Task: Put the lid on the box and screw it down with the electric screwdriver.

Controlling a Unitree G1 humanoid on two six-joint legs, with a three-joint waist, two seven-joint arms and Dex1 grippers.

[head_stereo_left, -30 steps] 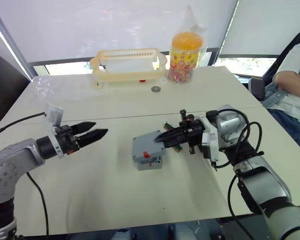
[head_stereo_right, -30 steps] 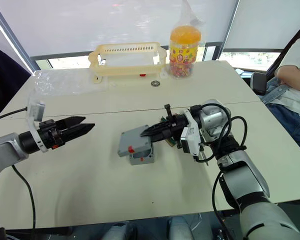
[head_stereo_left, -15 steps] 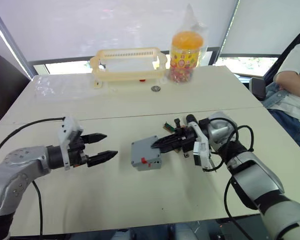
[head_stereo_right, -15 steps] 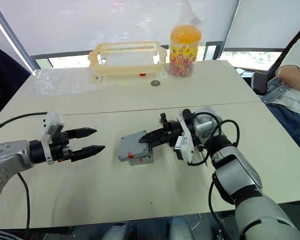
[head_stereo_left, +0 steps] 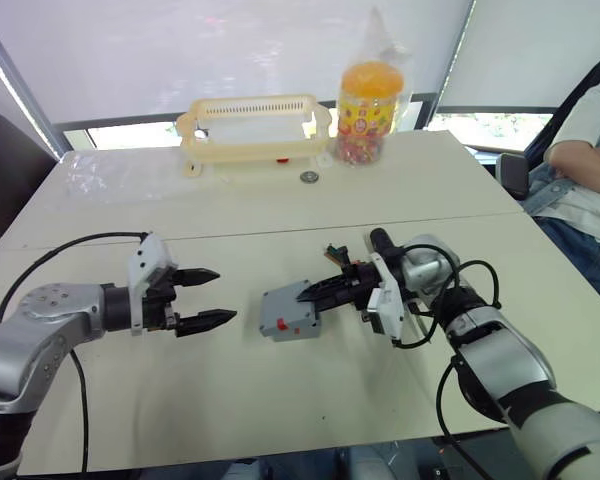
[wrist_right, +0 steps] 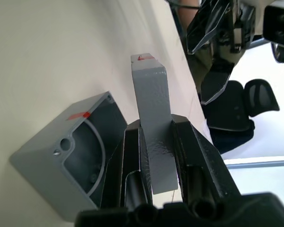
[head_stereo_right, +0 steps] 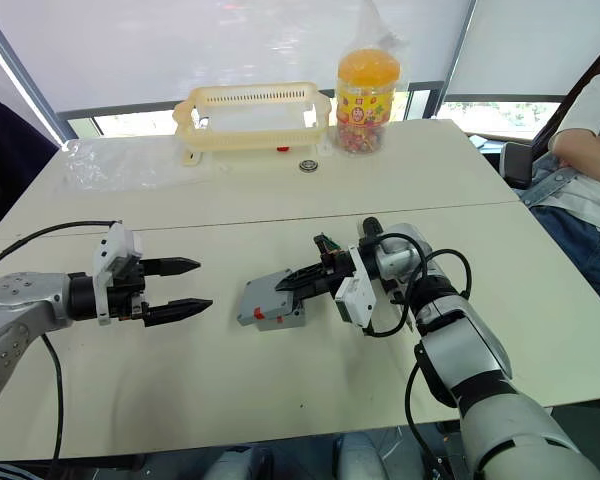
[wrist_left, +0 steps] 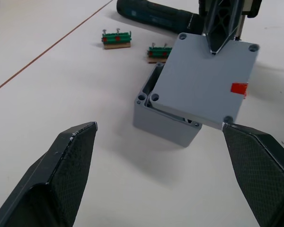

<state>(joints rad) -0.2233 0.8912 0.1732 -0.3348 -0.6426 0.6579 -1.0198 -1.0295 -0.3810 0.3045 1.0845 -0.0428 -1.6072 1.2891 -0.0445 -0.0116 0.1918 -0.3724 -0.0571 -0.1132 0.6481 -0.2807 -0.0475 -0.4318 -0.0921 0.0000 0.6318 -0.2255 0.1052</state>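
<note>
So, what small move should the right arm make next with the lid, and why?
Probably a small shift and rotation to square the lid over the box, then lower it flat. The right gripper is shut on the lid's edge, and the lid sits skewed and tilted: one box corner with its screw hole is uncovered. The left gripper waits open beside the box, not touching it.

We note the lid (wrist_left: 206,80) as matt grey plastic, smooth, with a red sticker; the box (wrist_left: 168,124) under it has the same finish. Left gripper fingers (wrist_left: 61,177) show a black, finely cross-hatched rubbery texture. Right gripper fingers (wrist_right: 191,156) look like smooth black plastic with a slight sheen. The table (head_stereo_left: 280,390) is pale, matt. At its far edge, the basket (head_stereo_left: 250,125) looks cream plastic, the jar (head_stereo_left: 368,100) glossy and clear.
</note>
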